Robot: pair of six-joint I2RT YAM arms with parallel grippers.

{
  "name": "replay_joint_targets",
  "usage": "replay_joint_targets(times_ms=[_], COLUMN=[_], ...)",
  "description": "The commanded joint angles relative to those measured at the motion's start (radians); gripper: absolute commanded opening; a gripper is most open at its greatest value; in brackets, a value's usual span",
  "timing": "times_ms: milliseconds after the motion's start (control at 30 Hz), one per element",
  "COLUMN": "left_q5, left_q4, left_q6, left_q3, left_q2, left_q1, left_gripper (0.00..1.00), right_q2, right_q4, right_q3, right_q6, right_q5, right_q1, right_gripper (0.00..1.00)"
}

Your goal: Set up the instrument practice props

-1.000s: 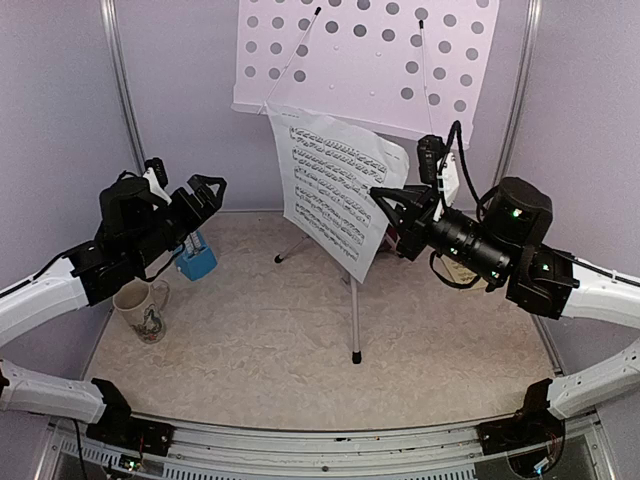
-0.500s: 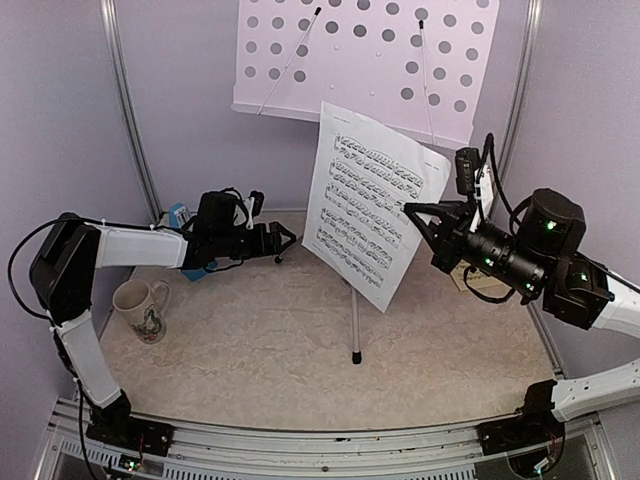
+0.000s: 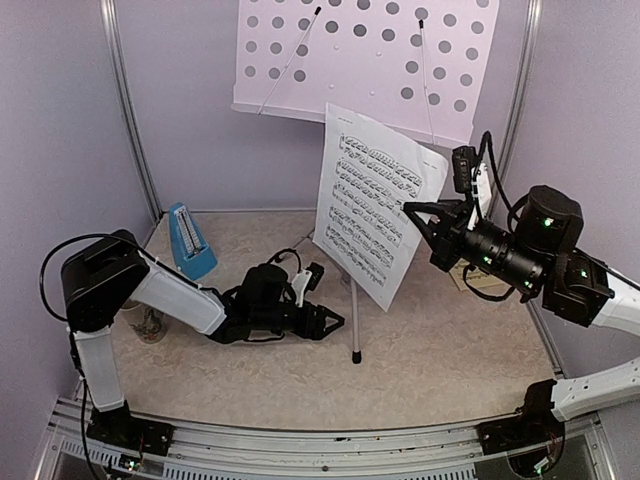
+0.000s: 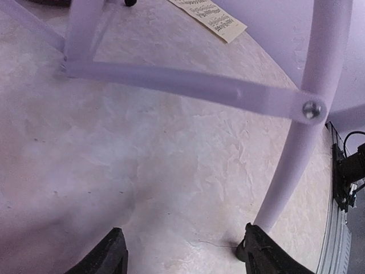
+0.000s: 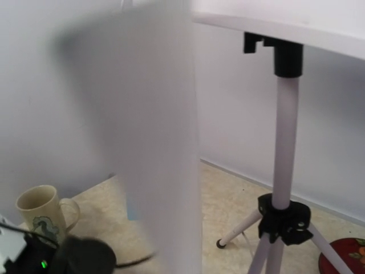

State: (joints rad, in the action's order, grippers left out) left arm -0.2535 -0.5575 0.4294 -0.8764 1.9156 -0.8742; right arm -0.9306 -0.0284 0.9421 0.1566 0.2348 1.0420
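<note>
at the back of the table (image 3: 430, 370) stands the music stand (image 3: 370, 60), its holed white desk up high on a three-legged base (image 3: 355, 335). the right gripper (image 3: 410, 210) is pinched together on the right edge of the white music sheet (image 3: 372, 215). it holds the sheet upright in the air, below the desk's ledge and in front of the pole, not resting on the stand. the yellow sheet (image 4: 208, 14) lies flat on the table near the right wall. the blue metronome (image 3: 190, 242) stands at the back left, well apart from both arms. the left gripper (image 3: 333, 323) is down low near the table, just beside the base. in its wrist view its fingers (image 4: 108, 257) are apart with nothing clamped, and one leg (image 4: 285, 171) comes down close to the other finger.

likely trouble: the low left arm could bump a leg and shift or tip the stand, which would also throw off where the sheet lands. the sheet is gripped at one edge only, so it may flop, catch on the ledge or slip out on the way up.
</note>
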Motion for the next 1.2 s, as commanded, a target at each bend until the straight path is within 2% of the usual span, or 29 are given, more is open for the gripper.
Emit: replay_joint_targets(times_ms=[0, 167, 500, 800, 1067, 1167], left_q5=[0.089, 0.129, 0.1, 0.107, 0.132, 0.164], left_q4=[-0.128, -0.147, -0.269, -0.279, -0.267, -0.24], left_q6=[0.021, 0.007, -0.035, -0.057, -0.057, -0.085], left_q3=[-0.039, -0.088, -0.102, -0.175, -0.277, -0.262], left_q2=[0.076, 0.147, 0.211, 0.284, 0.326, 0.292], left_q1=[-0.06, -0.124, -0.214, -0.277, -0.315, -0.322], left_gripper=[0.66, 0.65, 0.59, 0.59, 0.6, 0.66], right_q2=[-0.012, -0.011, -0.007, -0.005, -0.009, -0.029], right_q4=[-0.021, -0.025, -0.021, -0.017, 0.001, 0.072], right_q3=[0.041, 0.052, 0.048, 0.051, 0.061, 0.106], right_q6=[-0.012, -0.014, -0.019, -0.019, -0.03, -0.058], right_q5=[-0.025, -0.033, -0.03, -0.035, -0.071, -0.132], right_q1=[-0.006, -0.006, -0.007, -0.006, -0.006, -0.006], right_gripper=[0.0, 0.0, 0.0, 0.0, 0.0, 0.0])
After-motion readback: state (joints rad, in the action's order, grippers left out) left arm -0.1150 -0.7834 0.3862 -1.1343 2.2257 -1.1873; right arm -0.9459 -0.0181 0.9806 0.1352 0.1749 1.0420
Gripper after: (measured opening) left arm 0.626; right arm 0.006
